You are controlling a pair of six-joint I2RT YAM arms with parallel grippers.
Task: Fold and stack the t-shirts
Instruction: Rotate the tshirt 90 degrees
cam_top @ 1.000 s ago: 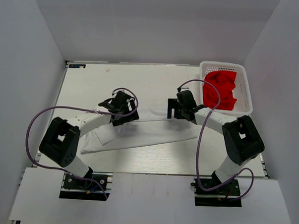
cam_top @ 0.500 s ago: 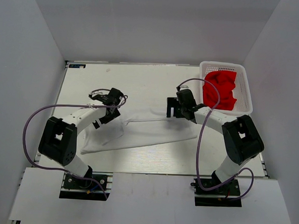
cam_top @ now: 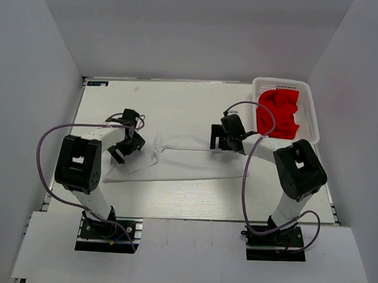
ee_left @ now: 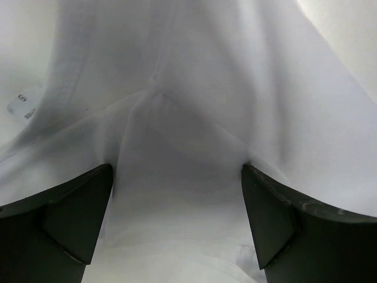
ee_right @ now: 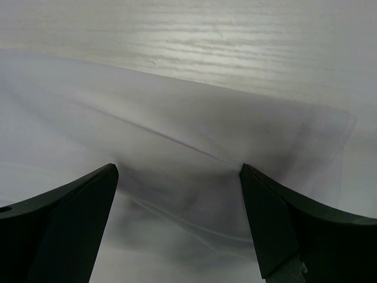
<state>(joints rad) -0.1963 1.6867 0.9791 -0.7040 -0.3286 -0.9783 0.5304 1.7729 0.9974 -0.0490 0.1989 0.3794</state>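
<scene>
The large white t-shirt point(cam_top: 188, 163) lies in a long folded band across the middle of the table. My left gripper point(cam_top: 121, 148) is open and low over the shirt's left end. In the left wrist view point(ee_left: 177, 224) white cloth point(ee_left: 194, 88) fills the space between the spread fingers. My right gripper point(cam_top: 218, 138) is open at the shirt's far right edge. The right wrist view point(ee_right: 179, 218) shows cloth point(ee_right: 177, 135) between its fingers and bare table beyond. The red t-shirt point(cam_top: 279, 113) lies crumpled in the basket.
The white lattice basket point(cam_top: 310, 110) stands at the table's back right corner, just beyond my right arm. The white wood-grain table point(cam_top: 178, 106) reaches back to the wall. Purple cables loop off both arms.
My left gripper has moved left from the shirt's middle to its left end. The shirt now lies flatter and narrower. The right gripper has stayed nearly still.
</scene>
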